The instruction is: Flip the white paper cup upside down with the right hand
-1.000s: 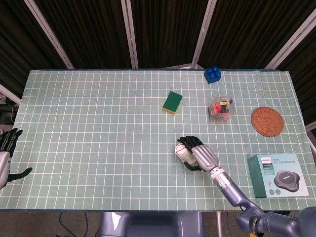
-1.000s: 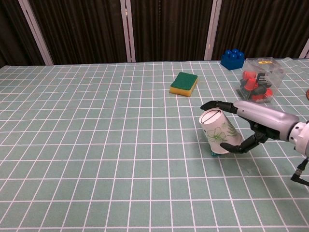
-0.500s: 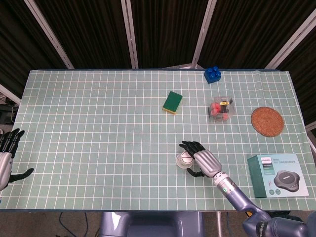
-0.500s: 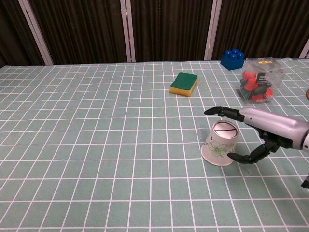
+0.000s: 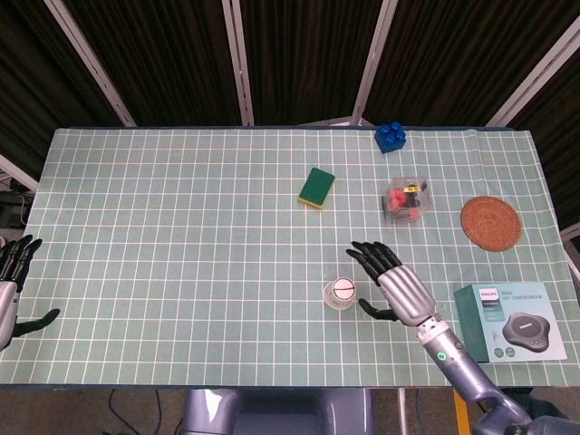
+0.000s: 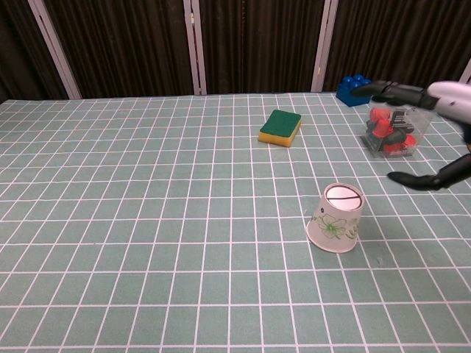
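Observation:
The white paper cup with a green flower print stands upside down on the table, its flat base facing up. My right hand is open with fingers spread, raised to the right of the cup and clear of it. In the head view, my left hand hangs open at the far left edge, off the table.
A green-and-yellow sponge lies behind the cup. A clear box of red parts, a blue brick and a woven coaster sit at the back right. A boxed speaker lies at the front right.
My right hand set the tilted cup down on its rim, let go, and pulled up and away to the right. The left hand stayed put.

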